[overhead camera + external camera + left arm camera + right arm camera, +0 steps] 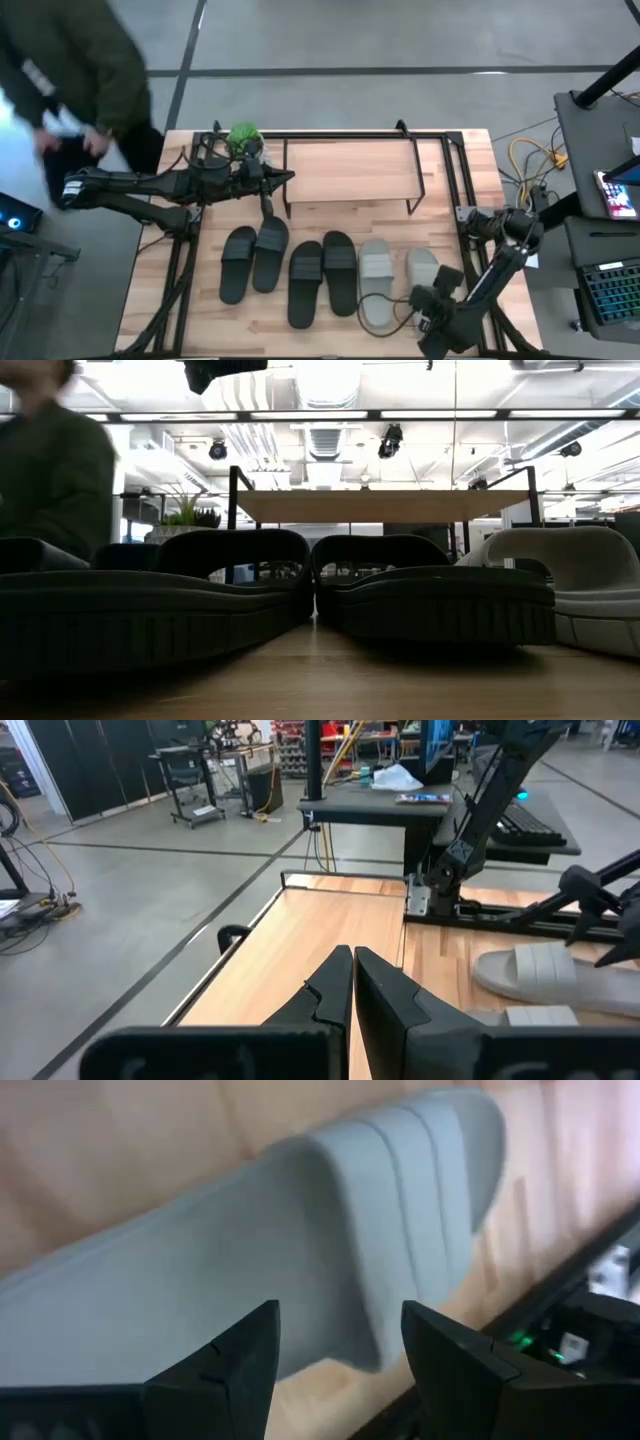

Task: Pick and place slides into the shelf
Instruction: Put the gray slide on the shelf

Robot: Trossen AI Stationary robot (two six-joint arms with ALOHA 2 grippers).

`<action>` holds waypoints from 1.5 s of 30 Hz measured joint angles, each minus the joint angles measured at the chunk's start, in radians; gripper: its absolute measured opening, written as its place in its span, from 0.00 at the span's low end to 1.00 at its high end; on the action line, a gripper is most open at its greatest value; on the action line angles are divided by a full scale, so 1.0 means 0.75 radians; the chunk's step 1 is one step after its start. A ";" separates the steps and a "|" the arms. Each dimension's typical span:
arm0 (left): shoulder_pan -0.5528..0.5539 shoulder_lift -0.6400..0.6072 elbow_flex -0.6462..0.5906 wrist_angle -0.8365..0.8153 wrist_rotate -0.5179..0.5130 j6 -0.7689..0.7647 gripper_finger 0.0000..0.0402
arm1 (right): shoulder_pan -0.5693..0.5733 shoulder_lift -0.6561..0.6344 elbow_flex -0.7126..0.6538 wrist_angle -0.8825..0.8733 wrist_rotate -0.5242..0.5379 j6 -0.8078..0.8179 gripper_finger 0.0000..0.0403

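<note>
on the table [150, 300] lie six slides [305, 280] (four black, two grey).

Overhead looks down; low level, near slides [250, 595]; wrists close.

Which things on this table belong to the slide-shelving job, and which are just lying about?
Job:
- two black pairs of slides
- light grey pair
- shelf
- right gripper, open over a grey slide
- left gripper, shut, beside the shelf

Lying about:
- green object
- person beside the table
</note>
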 joint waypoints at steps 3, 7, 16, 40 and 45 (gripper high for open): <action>0.001 0.004 0.001 -0.004 0.002 0.000 0.00 | -0.015 0.042 0.017 -0.061 0.001 0.031 0.50; 0.000 0.003 -0.001 -0.006 0.002 0.001 0.00 | -0.031 0.075 0.015 -0.068 0.001 0.035 0.50; 0.000 0.002 -0.001 -0.007 0.009 0.002 0.00 | -0.069 0.142 -0.004 -0.087 0.043 0.025 0.50; 0.000 -0.003 -0.001 -0.006 0.012 -0.005 0.00 | -0.148 0.124 -0.074 -0.195 0.072 0.026 0.15; 0.000 -0.002 -0.001 -0.005 0.012 -0.005 0.00 | -0.148 0.124 -0.076 -0.202 0.073 0.025 0.05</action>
